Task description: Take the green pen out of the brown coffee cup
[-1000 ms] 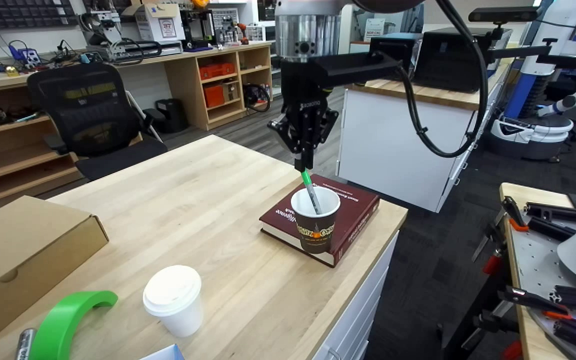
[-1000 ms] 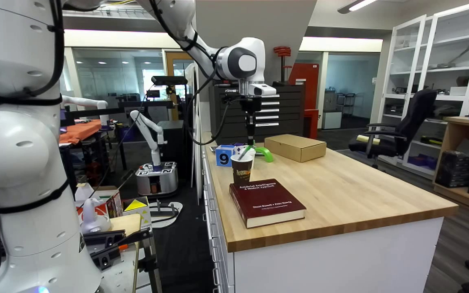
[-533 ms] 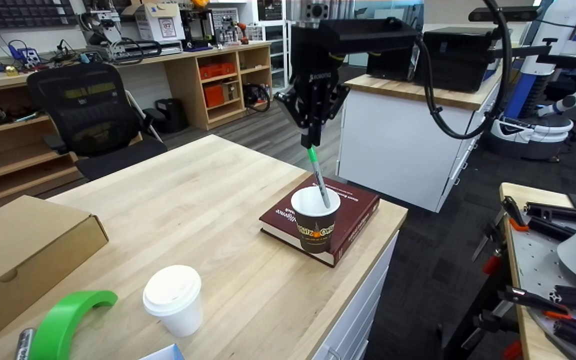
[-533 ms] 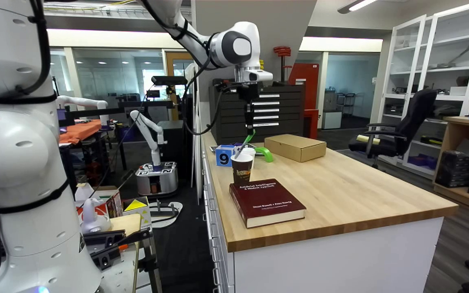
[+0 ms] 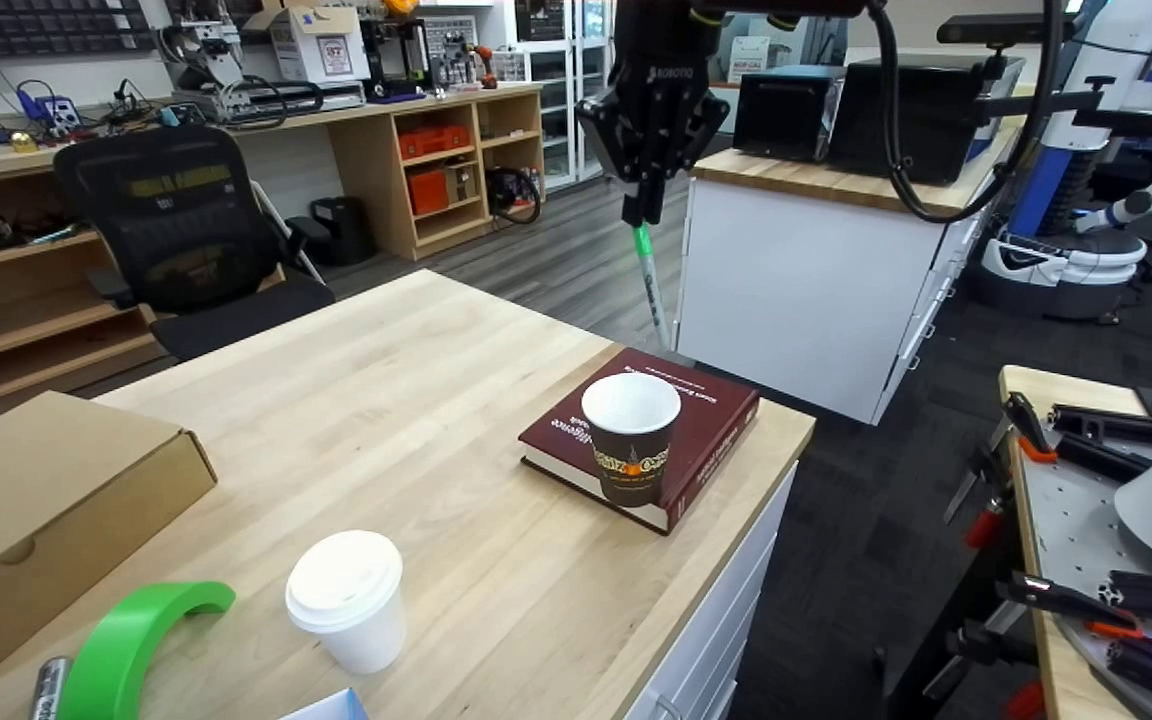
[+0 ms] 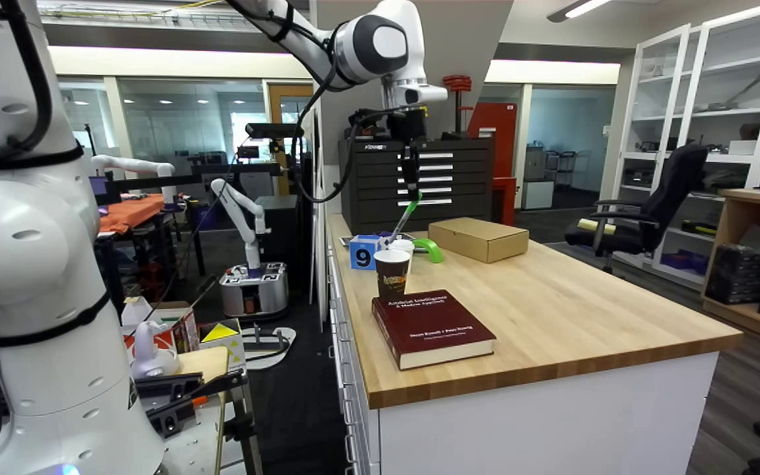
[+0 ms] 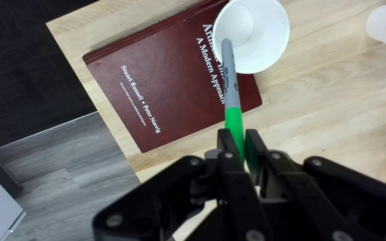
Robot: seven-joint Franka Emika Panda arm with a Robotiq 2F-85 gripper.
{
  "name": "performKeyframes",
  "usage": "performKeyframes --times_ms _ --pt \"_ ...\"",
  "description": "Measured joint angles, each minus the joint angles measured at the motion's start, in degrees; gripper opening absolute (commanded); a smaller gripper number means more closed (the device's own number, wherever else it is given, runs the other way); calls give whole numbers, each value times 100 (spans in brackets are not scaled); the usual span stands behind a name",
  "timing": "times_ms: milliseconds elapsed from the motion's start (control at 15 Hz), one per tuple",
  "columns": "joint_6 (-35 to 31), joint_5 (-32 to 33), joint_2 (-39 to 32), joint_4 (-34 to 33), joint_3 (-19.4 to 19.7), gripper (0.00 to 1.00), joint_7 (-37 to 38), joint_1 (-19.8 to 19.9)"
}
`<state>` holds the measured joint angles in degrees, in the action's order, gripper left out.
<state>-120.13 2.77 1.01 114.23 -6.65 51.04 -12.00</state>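
The green pen, a grey marker with a green cap, hangs from my gripper, which is shut on its cap. In the wrist view the cap lies between the fingertips, and the grey barrel points toward the cup. The pen is tilted, with its free end outside and above the brown coffee cup. The pen also shows tilted in an exterior view, below the gripper. The cup stands upright at the book's edge. Its white inside holds nothing visible.
A maroon book lies under the cup on the wooden table. A white lidded cup, a green curved object, a cardboard box and a blue number block are also on the table.
My gripper has risen with the pen. The pen's lower end was inside the cup in the earlier frames and is now out of it. The cup and book have not moved.
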Motion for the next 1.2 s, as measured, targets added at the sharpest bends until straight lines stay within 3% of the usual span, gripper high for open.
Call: performKeyframes --times_ms 533,1200 --pt "89 -66 -186 138 76 3 -267 344" --pt "54 -853 -1264 54 346 3 -1508 584"
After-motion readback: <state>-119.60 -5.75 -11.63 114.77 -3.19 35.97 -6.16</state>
